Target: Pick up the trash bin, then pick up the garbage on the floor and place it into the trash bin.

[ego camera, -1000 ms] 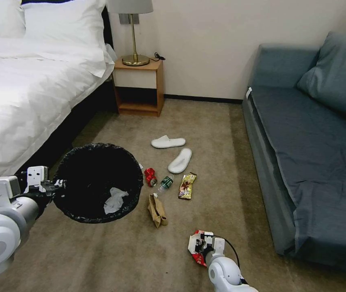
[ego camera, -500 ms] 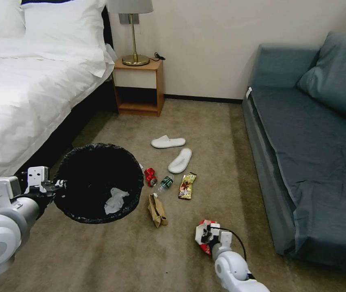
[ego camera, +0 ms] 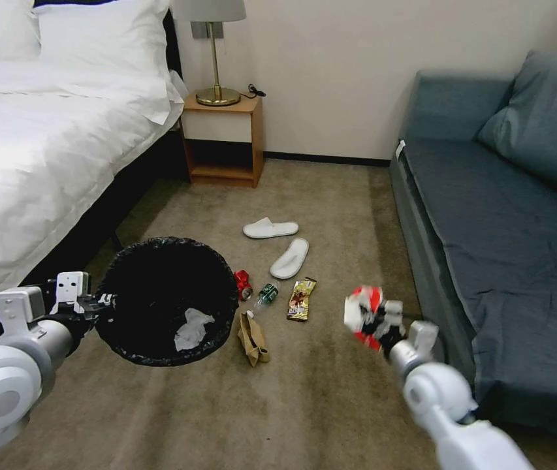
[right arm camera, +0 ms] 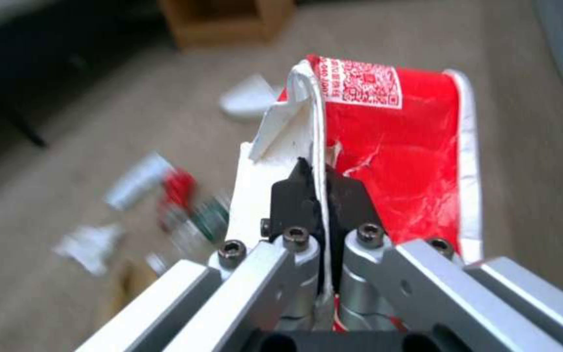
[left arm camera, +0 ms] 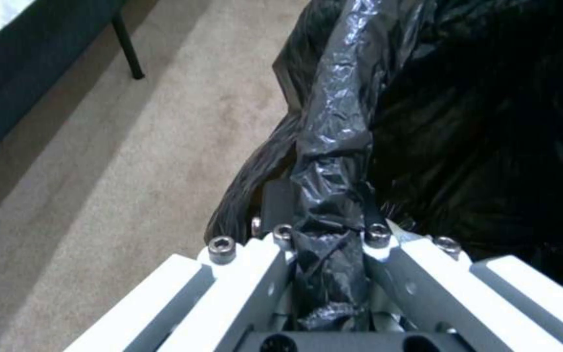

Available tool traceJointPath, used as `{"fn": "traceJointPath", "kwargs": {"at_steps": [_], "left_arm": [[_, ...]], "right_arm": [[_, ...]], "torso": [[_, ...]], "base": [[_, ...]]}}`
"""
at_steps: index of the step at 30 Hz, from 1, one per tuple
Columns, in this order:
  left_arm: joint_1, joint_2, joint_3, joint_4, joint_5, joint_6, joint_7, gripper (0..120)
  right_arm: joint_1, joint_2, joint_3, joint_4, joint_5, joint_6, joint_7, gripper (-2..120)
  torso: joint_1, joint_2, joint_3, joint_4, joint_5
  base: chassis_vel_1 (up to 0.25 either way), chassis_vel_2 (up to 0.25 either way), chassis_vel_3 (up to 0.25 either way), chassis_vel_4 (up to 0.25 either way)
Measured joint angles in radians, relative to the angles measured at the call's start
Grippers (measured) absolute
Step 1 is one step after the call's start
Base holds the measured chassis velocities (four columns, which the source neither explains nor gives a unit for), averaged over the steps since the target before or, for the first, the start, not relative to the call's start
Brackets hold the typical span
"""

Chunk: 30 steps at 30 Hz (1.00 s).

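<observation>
Red-white wrapper (right arm camera: 386, 146) stands upright from right tool (right arm camera: 320, 195).

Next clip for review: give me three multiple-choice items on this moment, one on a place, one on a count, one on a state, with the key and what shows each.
1. Where is the crumpled white tissue?
A. on the bed
B. inside the trash bin
C. on the sofa

2. How many white slippers lie on the carpet?
A. one
B. two
C. four

3. What is the right hand doing?
A. shut on the red-white wrapper
B. open above the can
C. resting on the nightstand

Key: 1 B, the tissue lies on the black liner of the trash bin that the left hand holds by its rim. 2 B, two slippers lie beside each other. 3 A, the right hand pinches the red-white wrapper above the floor.
</observation>
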Motion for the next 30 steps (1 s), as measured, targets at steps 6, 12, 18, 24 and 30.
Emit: {"fn": "traceJointPath", "kwargs": {"at_steps": [6, 12, 18, 24, 30], "left_arm": [[0.006, 0.008, 0.023, 0.001, -0.002, 0.0, 0.004, 2], [0.008, 0.014, 0.038, 0.009, 0.01, 0.0, 0.02, 2], [0.009, 0.016, 0.048, 0.018, 0.011, 0.0, 0.031, 2], [0.008, 0.018, 0.058, 0.019, 0.007, 0.0, 0.031, 2], [0.006, 0.017, 0.06, 0.019, 0.001, 0.0, 0.031, 2]], "right_arm": [[0.145, -0.066, -0.069, 0.075, 0.105, -0.03, -0.044, 0], [0.287, -0.072, -0.245, 0.11, 0.186, -0.048, -0.034, 0], [0.438, -0.04, -0.406, 0.114, 0.235, -0.064, -0.038, 0], [0.546, 0.0, -0.533, 0.121, 0.273, -0.076, -0.04, 0], [0.559, 0.027, -0.628, 0.144, 0.275, -0.077, -0.023, 0]], "torso": [[0.0, 0.0, 0.0, 0.0003, 0.0002], [0.0, 0.0, 0.0, 0.0004, -0.0004], [0.0, 0.0, 0.0, 0.0004, -0.0006], [0.0, 0.0, 0.0, 0.0004, -0.0005], [0.0, 0.0, 0.0, 0.0003, -0.0004]], "base": [[0.0, 0.0, 0.0, 0.0], [0.0, 0.0, 0.0, 0.0], [0.0, 0.0, 0.0, 0.0], [0.0, 0.0, 0.0, 0.0], [0.0, 0.0, 0.0, 0.0]]}}
